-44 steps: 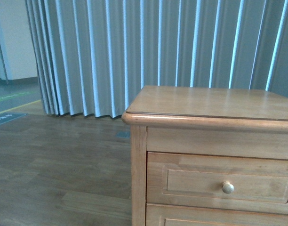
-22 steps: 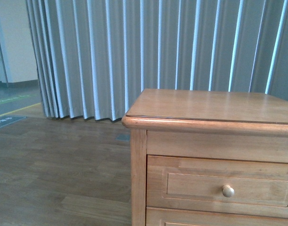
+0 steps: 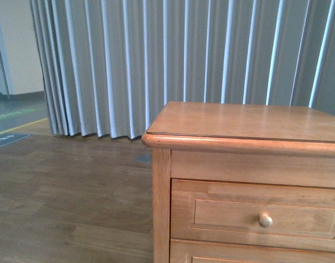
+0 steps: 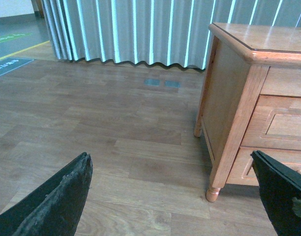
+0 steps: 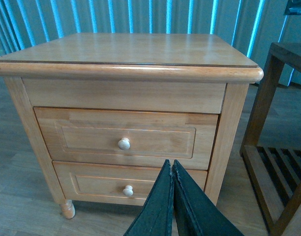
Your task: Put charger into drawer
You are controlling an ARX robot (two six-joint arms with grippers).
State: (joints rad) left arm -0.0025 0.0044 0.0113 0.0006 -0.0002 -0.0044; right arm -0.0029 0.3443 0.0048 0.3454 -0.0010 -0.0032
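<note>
I am facing the cabinet; its upper drawer is sitting fully closed. My right gripper is pressing its fingers together on nothing, below the knob. My left gripper is holding its fingers wide over the floor. The charger is not showing in any view. I am judging it light, rigid and smooth; grasping across the body, not the cable, looks safest
</note>
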